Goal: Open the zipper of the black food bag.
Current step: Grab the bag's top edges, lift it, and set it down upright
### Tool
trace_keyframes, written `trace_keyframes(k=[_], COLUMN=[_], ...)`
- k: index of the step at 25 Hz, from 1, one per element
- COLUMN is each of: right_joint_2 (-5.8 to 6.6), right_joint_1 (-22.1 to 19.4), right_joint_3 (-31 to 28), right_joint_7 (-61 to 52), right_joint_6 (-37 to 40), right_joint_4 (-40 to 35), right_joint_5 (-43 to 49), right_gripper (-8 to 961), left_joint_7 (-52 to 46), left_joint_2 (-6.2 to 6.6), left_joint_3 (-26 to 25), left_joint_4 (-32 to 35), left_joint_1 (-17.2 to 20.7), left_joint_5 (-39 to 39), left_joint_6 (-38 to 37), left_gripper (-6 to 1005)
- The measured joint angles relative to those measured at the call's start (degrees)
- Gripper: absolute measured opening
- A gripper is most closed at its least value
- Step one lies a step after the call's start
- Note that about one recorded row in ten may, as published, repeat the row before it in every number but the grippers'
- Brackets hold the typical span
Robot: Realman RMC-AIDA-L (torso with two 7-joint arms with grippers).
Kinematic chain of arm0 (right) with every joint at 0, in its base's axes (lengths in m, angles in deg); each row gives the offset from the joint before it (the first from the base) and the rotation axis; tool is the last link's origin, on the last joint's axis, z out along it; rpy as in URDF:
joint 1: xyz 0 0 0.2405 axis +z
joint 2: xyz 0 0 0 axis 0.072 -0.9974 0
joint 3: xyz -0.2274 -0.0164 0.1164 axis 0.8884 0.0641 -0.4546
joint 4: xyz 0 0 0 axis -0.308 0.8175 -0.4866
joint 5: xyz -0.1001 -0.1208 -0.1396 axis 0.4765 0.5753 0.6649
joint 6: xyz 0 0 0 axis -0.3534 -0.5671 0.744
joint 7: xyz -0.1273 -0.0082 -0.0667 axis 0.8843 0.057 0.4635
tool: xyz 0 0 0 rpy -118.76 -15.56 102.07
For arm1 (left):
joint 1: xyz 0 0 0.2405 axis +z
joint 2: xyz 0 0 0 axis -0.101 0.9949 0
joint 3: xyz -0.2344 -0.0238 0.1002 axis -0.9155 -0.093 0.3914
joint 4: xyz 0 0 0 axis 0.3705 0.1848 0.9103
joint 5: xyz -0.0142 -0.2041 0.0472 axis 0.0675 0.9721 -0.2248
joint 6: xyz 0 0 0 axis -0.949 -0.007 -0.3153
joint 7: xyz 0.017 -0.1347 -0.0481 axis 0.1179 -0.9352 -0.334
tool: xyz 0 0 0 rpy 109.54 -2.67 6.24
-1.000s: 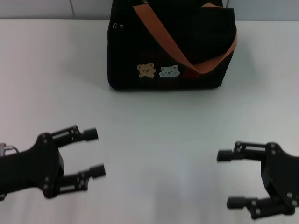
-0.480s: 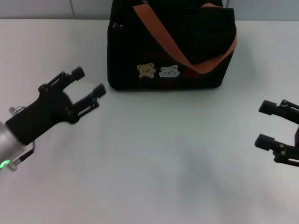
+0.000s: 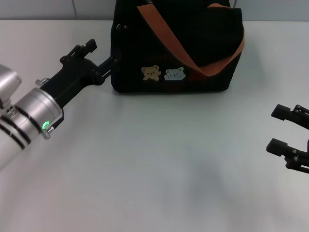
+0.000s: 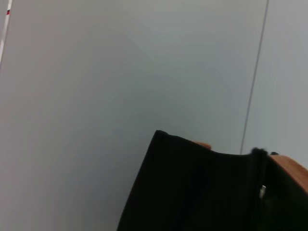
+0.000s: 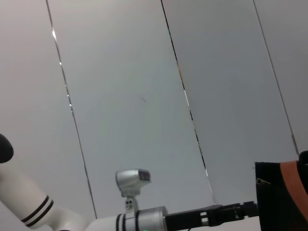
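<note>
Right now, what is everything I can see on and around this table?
Boxy black fabric food bag: one, black, far middle of the table.
Orange-brown straps: draped across the bag's top and front.
Bear patches: two, tan and pale blue, on the bag's front.
White table: one, under everything.
Left tool: black, open, reaching to the bag's left side.
Right tool: black, open, apart from the bag at the right edge.

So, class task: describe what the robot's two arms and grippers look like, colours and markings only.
The left arm is white with black rings, then a silver cuff with a small green light, ending in a black left gripper with two slim fingers. The right gripper is also black with two round-tipped fingers; its arm is out of view.
</note>
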Motion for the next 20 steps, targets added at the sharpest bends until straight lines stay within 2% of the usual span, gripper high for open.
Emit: trace_keyframes(k=[4,5,7,16,20], right_joint_2=[-0.09,-0.12,-0.17,-0.27,-0.27], right_joint_1=[0.0,0.0,0.0,0.3,0.5], right_joint_3=[0.1,0.1,0.1,-0.1,0.0], right_joint_7=[0.0,0.0,0.0,0.0,0.0], right_joint_6=[0.0,0.0,-0.1,-0.3,-0.3], right_joint_4=[0.3,0.3,0.3,1.5,1.6], right_joint_5=[0.0,0.0,0.0,0.0,0.0], right_gripper=[813,813,813,812,812], left_joint_7=[0.2,0.3,0.4,1.0,1.1], left_joint_2=[0.0,-0.01,-0.01,-0.01,-0.01], left_joint_3=[0.0,-0.1,-0.1,0.3,0.3], left_joint_4=[-0.3,-0.6,-1.1,-2.1,-2.1], left_joint_1=[-0.9,-3.1,-4.4,-5.5,-5.3], left_joint_5=[0.6,1.0,0.9,0.6,0.6], left_joint_6=[1.1,4.3,6.5,9.0,8.5], left_gripper=[724,723,720,707,518])
